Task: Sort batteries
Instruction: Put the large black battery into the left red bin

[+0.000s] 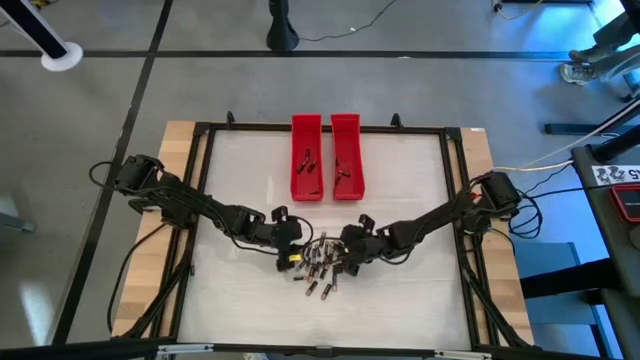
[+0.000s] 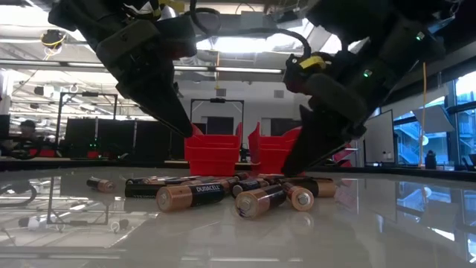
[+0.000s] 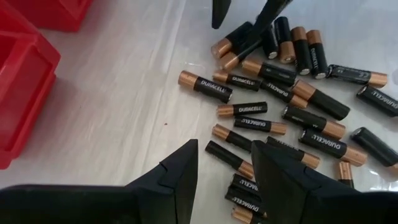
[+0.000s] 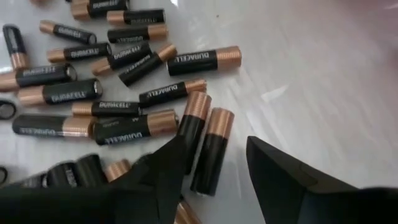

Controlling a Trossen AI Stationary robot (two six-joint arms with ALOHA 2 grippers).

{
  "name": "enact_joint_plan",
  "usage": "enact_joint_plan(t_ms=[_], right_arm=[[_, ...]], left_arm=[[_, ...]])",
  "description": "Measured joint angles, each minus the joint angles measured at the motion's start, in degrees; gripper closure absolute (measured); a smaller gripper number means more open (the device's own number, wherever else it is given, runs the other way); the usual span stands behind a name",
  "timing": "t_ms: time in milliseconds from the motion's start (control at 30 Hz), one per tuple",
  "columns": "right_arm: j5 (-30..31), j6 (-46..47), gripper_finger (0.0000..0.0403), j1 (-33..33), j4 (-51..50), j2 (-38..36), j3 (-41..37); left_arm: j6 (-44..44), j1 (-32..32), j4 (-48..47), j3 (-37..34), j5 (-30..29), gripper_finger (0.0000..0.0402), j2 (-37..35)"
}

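Several small dark batteries with coppery ends (image 1: 320,268) lie loose in a heap on the white table top, near its middle. Both grippers hang over that heap from opposite sides. My left gripper (image 1: 292,252) is open; in its wrist view its fingers (image 3: 224,171) stand on either side of several batteries. My right gripper (image 1: 345,258) is open too, its fingers (image 4: 214,168) straddling a thicker battery (image 4: 211,152). In the low view the heap (image 2: 223,195) lies under both grippers. Two long red trays (image 1: 297,150) (image 1: 357,150) stand side by side behind it, each holding a few batteries.
The trays (image 2: 212,152) sit toward the far edge, a short way behind the heap. A black frame (image 1: 205,190) borders the table top. The other arm's fingers (image 3: 249,18) show across the heap in the left wrist view. Bare table lies near and to both sides.
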Motion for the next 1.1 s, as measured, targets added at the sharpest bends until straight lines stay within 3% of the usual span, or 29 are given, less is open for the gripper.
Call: enact_joint_plan(t_ms=[333,733,1100], right_arm=[[0.3,0.6,0.0355,-0.2,-1.7,2.7,-0.1],[1.3,-5.4,0.0357,-0.6,-1.7,0.3,-0.4],[3.7,-20.0,0.0357,-3.4,3.2,-15.2,-0.5]], left_arm=[[-0.6,-0.4,-0.2,0.0,0.0,0.0261,0.0],[-0.6,-0.5,-0.4,0.0,0.0,0.0261,0.0],[-1.7,-0.5,-4.3,0.0,-5.7,0.0261,-4.4]])
